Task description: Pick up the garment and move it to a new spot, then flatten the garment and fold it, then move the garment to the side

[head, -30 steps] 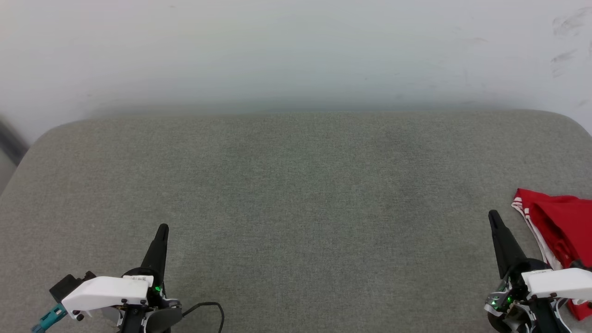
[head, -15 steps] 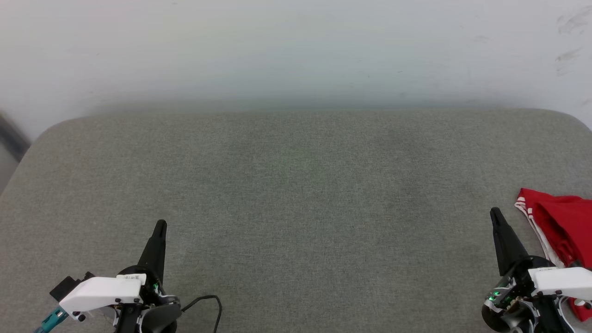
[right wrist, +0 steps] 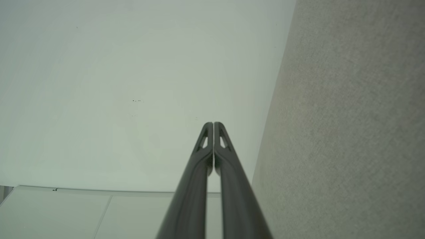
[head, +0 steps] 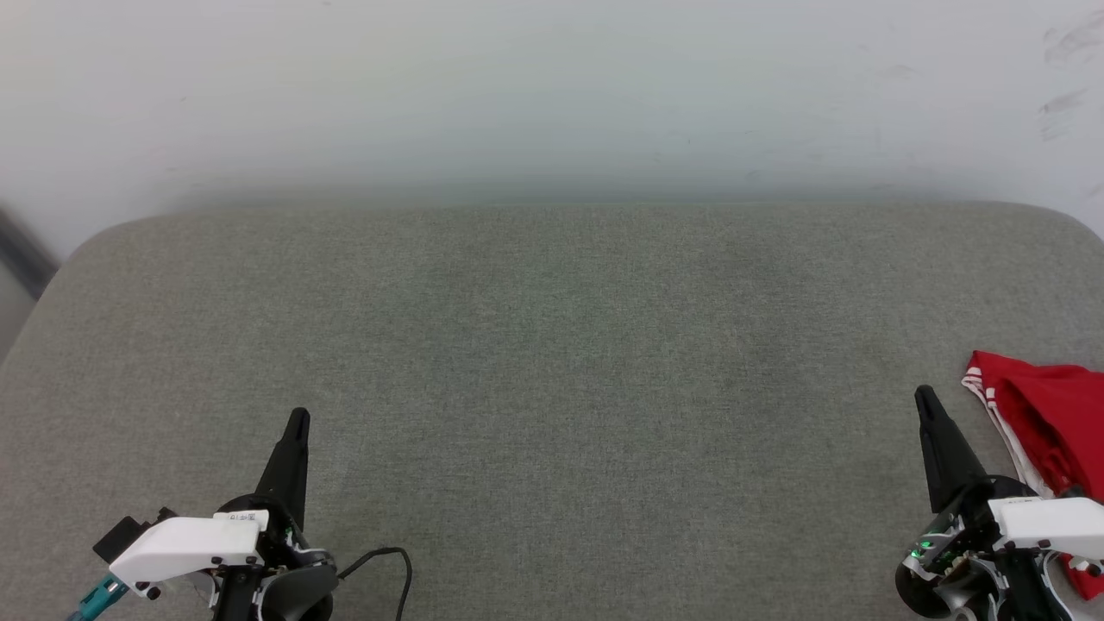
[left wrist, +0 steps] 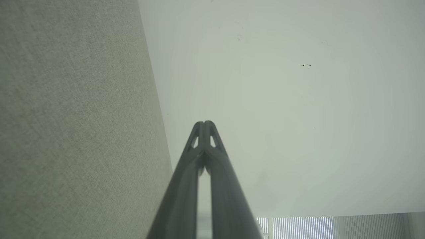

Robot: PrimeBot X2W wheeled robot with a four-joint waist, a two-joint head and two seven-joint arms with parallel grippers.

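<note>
Your garment (head: pixel 1056 414) lies bunched at the far right of the grey fabric-topped desk (head: pixel 552 345), where the head view's edge cuts it off. What you can see of it is red cloth in folds, with a white-and-red striped trim along its left side. No lettering shows from here.

Just to its left is your right gripper (head: pixel 925 397). Its fingers are pressed together to a single point and hold nothing. The tips stand clear of the cloth, while the white wrist housing overlaps the garment's lower part in the head view. The right wrist view confirms the fingers (right wrist: pixel 220 132) are closed and empty.

Well apart, at the lower left, your left gripper (head: pixel 298 418) is likewise closed on nothing, with a black cable (head: pixel 388 556) looping beside its wrist. A pale wall (head: pixel 552 86) rises behind the desk.
</note>
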